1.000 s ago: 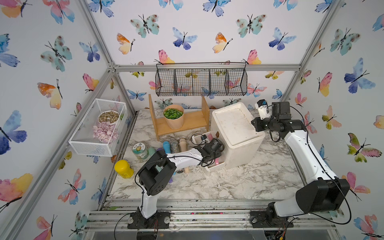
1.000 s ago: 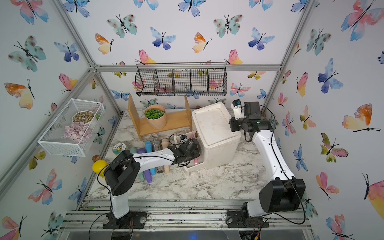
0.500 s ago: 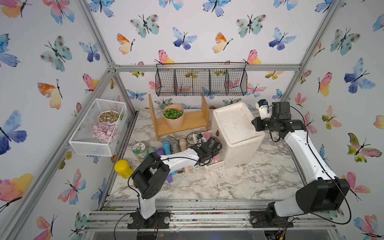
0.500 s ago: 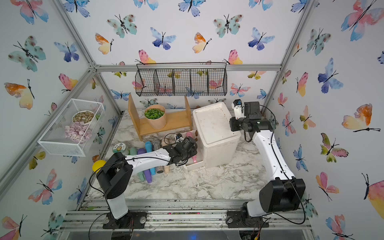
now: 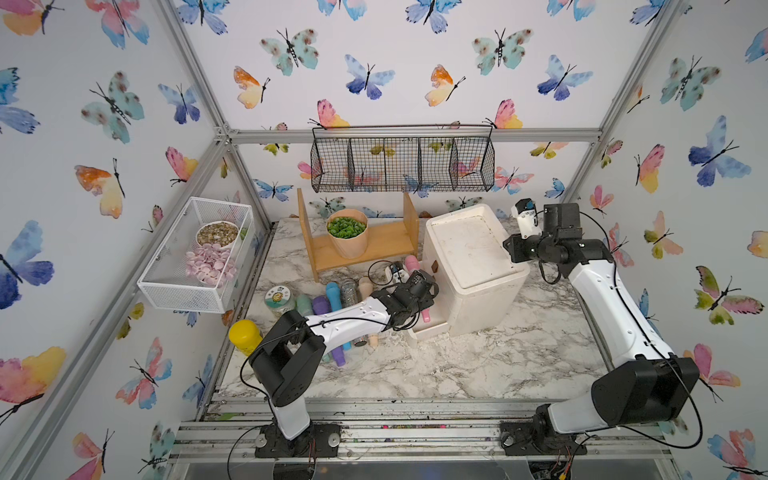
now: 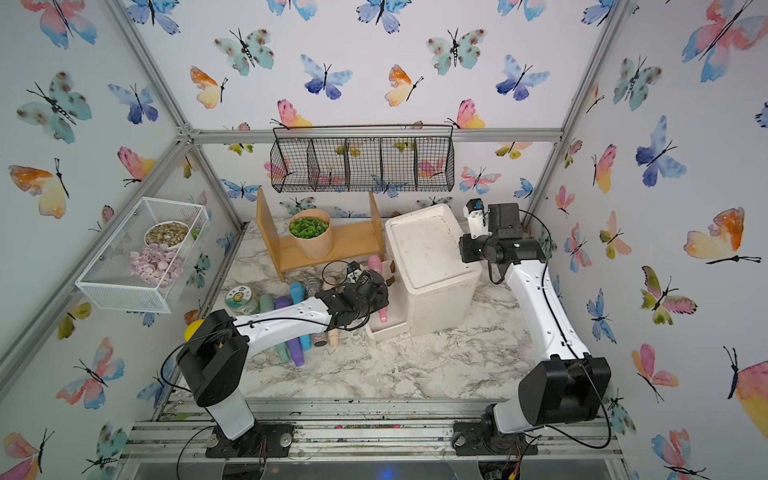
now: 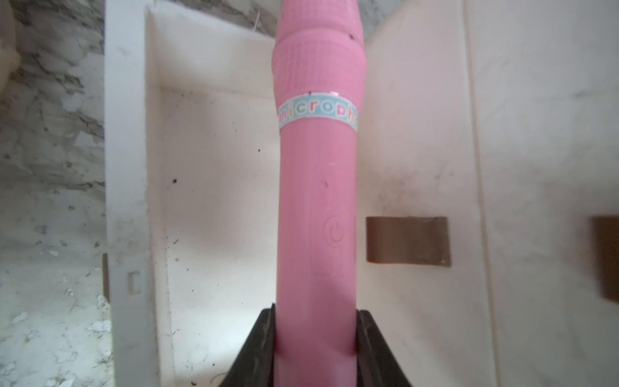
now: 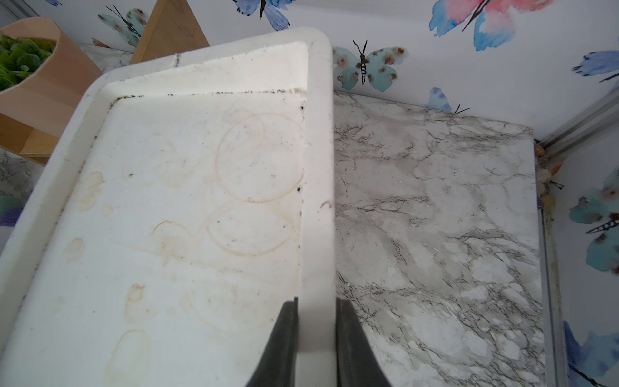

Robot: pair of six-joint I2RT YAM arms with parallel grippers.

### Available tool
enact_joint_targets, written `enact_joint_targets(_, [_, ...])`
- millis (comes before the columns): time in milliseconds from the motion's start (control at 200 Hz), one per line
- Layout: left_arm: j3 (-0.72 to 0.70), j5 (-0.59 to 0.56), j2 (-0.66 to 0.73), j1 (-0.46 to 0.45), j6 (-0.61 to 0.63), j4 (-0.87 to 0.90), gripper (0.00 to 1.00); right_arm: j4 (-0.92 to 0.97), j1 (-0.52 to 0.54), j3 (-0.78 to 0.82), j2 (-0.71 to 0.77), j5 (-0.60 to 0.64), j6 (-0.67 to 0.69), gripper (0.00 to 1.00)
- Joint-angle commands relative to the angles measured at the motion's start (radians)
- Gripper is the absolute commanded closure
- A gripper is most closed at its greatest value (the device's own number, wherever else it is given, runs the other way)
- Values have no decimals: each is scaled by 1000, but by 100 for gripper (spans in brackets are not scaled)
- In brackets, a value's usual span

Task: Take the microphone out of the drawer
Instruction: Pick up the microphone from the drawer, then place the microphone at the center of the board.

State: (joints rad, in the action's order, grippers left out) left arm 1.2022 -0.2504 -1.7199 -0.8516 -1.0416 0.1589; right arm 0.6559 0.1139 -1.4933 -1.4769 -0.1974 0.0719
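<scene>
Over the open bottom drawer (image 7: 129,201) of the white plastic cabinet (image 5: 473,266), the left gripper (image 7: 316,338) has its black jaws clamped on the handle of the pink plastic microphone (image 7: 316,187). The lettered band and power button face up. The stick lies lengthwise above the stained drawer floor, head toward the far side. Whether both ends sit higher than the drawer rim, the pictures do not settle.

Across on the right, the right gripper (image 8: 316,321) is pinched tight on the raised rim of the cabinet's top tray, bracing the whole box.

Now for the lift. It looks best done straight up first, stick level, grip firm on that smooth round handle so nothing rolls. Only once both ends clear the rim should it travel sideways.

Watch the edges! The cabinet face, with its brown tab handle (image 7: 407,241), stands close on the right. The drawer's front wall rises on the left. The wooden shelf (image 5: 374,245) sits just beyond the head at the far end.

Just left of the drawer, a row of coloured toy microphones (image 5: 334,299) crowds the marble tabletop (image 5: 478,365). The bare marble toward the near side, centre and right, looks the roomiest exit.
</scene>
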Motion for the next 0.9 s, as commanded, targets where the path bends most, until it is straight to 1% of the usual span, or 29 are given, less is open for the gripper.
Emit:
enact_joint_targets(0, [11, -48, 87, 8, 107, -18, 77, -7, -5, -18, -5, -2, -30, 95])
enact_joint_targets(95, [12, -59, 128, 10, 174, -3, 78, -8, -5, -18, -4, -3, -30, 95])
enact_joint_targets(150, [5, -43, 152, 14, 227, -7, 78, -9, -5, -15, -3, -3, -30, 95])
enact_joint_targets(250, [-8, -28, 199, 41, 267, 24, 78, -8, -5, -13, 0, -5, -32, 95])
enact_joint_targets(315, [-42, -1, 241, 81, 265, 30, 78, -12, -5, -9, 4, -5, -32, 95])
enact_joint_targets(445, [-143, 80, 333, 200, 256, 21, 79, -18, -5, -1, 7, -8, -32, 95])
enact_joint_targets(536, [-208, 127, 392, 282, 284, 17, 79, -17, -5, -7, 1, -21, -34, 95])
enact_joint_targets(651, [-268, 174, 451, 358, 340, 26, 79, -18, -5, -10, -5, -30, -34, 95])
enact_joint_targets(746, [-293, 199, 480, 397, 377, 50, 79, -20, -5, -7, -6, -36, -35, 95])
enact_joint_targets(896, [-330, 227, 491, 408, 399, 52, 78, -24, -5, -8, -11, -45, -36, 95])
